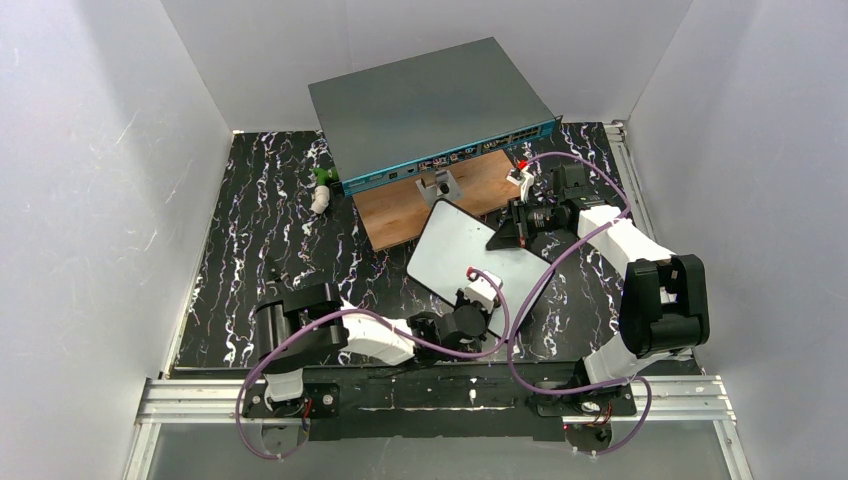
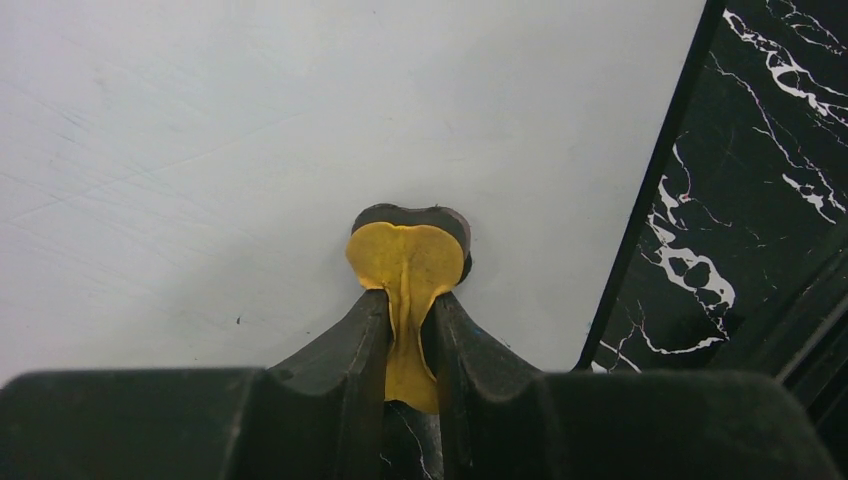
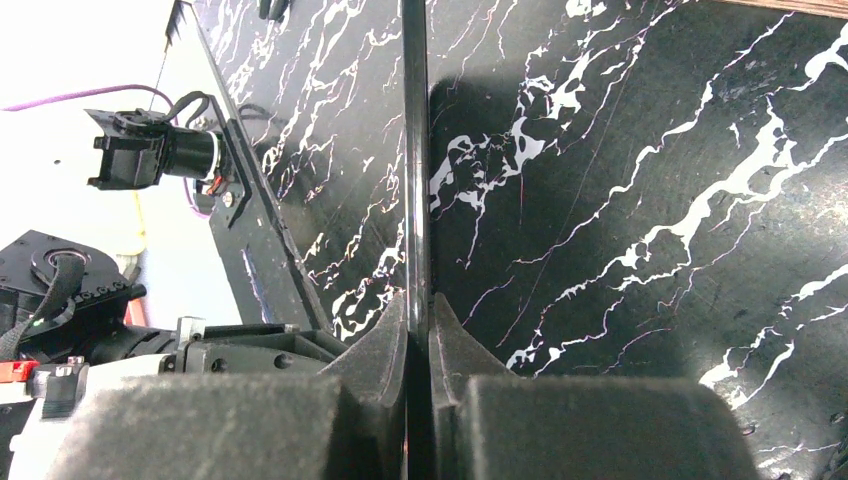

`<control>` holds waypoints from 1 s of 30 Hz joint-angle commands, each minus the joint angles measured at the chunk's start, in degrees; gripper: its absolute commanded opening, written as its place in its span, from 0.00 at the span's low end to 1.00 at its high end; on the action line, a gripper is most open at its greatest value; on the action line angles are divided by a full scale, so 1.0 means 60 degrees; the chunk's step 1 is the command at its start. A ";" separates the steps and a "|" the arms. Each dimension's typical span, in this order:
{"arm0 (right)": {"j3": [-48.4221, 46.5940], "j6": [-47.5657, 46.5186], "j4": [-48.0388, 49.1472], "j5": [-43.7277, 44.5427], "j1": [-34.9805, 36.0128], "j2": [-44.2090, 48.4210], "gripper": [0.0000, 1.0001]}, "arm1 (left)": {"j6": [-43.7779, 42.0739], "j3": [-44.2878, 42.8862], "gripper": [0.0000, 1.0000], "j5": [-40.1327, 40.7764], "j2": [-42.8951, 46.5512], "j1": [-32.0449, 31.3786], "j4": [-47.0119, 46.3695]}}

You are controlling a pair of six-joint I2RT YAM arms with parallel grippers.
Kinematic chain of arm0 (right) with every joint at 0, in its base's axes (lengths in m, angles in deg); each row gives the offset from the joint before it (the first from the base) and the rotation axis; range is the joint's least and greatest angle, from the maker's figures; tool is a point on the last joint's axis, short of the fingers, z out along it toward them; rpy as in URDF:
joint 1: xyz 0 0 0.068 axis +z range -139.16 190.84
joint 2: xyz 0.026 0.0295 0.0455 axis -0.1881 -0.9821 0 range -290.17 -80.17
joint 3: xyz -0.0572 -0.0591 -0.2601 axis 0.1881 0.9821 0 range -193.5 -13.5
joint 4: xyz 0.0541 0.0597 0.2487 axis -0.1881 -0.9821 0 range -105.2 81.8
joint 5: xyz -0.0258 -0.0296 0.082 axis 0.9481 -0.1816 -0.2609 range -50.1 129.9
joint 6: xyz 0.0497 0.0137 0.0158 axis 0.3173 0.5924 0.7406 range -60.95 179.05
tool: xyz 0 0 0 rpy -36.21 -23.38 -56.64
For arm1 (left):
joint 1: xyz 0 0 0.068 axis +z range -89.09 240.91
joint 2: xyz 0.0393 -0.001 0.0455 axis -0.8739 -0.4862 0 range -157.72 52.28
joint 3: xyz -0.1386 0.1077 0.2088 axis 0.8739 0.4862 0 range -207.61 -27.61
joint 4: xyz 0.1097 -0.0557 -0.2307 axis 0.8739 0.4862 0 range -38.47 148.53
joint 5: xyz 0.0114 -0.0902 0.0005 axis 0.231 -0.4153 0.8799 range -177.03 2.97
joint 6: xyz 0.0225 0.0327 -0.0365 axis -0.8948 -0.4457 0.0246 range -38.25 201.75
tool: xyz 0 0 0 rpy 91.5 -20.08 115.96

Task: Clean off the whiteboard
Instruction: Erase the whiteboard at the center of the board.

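Black marble-patterned table (image 1: 250, 250): spread under everything, white walls on three sides.
Green-and-white item (image 1: 320, 190): small, lay far left near the grey box's corner; too small to identify.
Left gripper (image 2: 408, 300): fingers clamped on a yellow pad, reaching in over the near end of the whiteboard.
Yellow pad (image 2: 405, 260): folded, dark-backed, its end pressed against the white surface.
Whiteboard (image 1: 455, 245): held aslant off the table by the right gripper, between both grippers, far corner at the wooden board's edge; face white with faint scuffs.
Grey box (image 1: 430, 95): large, teal front, stood at the back.
Wooden board (image 1: 420, 205): brown, just in front of the box.
Right gripper (image 3: 418, 310): fingers drawn together on the whiteboard's thin dark rim at its right side, seen edge-on from the wrist.
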 commanded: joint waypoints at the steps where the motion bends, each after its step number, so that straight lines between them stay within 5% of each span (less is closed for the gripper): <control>1: 0.0215 0.0566 -0.0460 -0.1618 0.0594 -0.0133 0.01 | 0.0205 0.0107 0.00 -0.0532 -0.0266 -0.0025 -0.1056; 8: 0.0200 0.0566 -0.0473 -0.1614 0.0565 -0.0112 0.01 | -0.0216 0.1457 0.00 0.1688 0.0054 0.0242 -0.1796; 18: 0.0216 0.0566 -0.0467 -0.1640 0.0565 -0.0147 0.01 | -0.0625 0.2763 0.00 0.2678 0.0473 0.0892 -0.2909; 30: 0.0221 0.0566 -0.0416 -0.1711 0.0565 -0.0211 0.01 | -0.1192 0.2093 0.00 0.0243 -0.0159 0.0578 -0.4907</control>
